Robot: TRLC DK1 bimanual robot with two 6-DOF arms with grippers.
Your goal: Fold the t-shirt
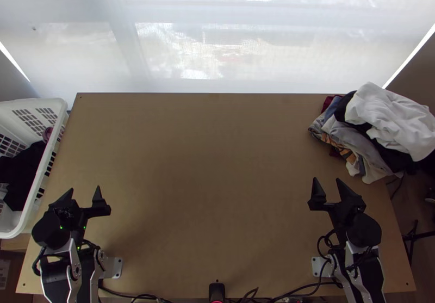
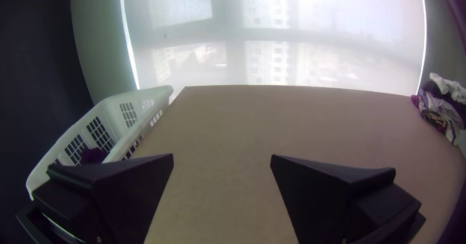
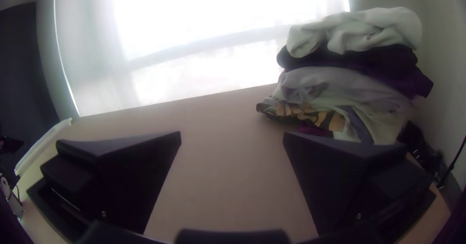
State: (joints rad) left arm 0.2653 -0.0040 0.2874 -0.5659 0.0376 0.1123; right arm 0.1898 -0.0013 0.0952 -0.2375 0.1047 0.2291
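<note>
Standing wide open and gripping nothing, the left end effector (image 1: 84, 189) and right end effector (image 1: 326, 179) are over the worktop's (image 1: 212, 167) near part. Crumpled clothes (image 1: 346, 134) are heaped at its far right corner, white cloth (image 1: 383, 112) uppermost; which piece is the t-shirt, I cannot tell.

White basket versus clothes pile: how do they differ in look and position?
The basket is rigid with gridded openings; the clothes pile is soft and bunched. The basket sits along the table's left edge; the pile lies at its far right corner. The basket is white, while the pile mixes white, black, grey and patterned cloth. Both include dark fabric.
</note>
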